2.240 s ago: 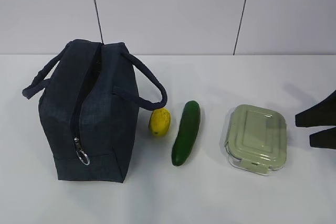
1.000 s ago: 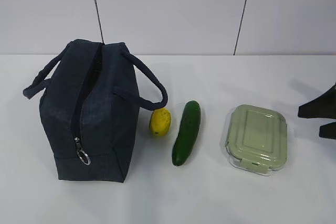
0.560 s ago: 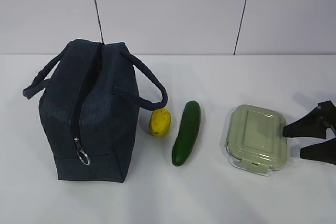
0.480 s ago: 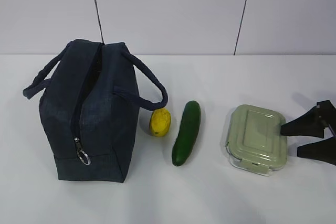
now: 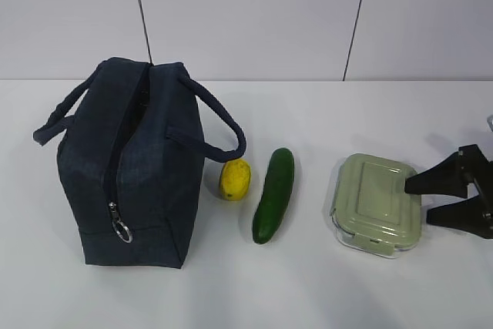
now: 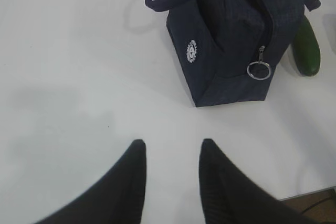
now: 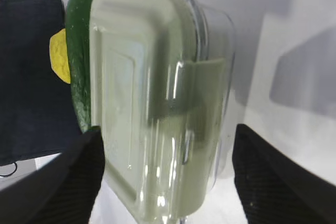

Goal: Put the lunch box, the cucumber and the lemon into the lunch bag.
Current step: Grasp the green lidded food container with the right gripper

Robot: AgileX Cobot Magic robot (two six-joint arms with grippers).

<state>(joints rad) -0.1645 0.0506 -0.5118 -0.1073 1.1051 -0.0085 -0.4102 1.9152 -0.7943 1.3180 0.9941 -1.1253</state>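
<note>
The right gripper (image 5: 416,199) spreads its jaws wide at the lunch box's (image 5: 376,203) 3 o'clock edge. The cucumber (image 5: 273,195) and lemon (image 5: 234,179) lie at its 9 o'clock, beside the lunch bag (image 5: 127,167). The left gripper (image 6: 170,166) hangs over the tabletop (image 6: 73,87), jaws narrow and empty.

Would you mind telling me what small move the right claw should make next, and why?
Probably ease a little further over the lunch box, then close. The right claw is open with its tips at the box's right edge; the wrist view shows the fingers on either side of the box, not yet gripping it.
</note>
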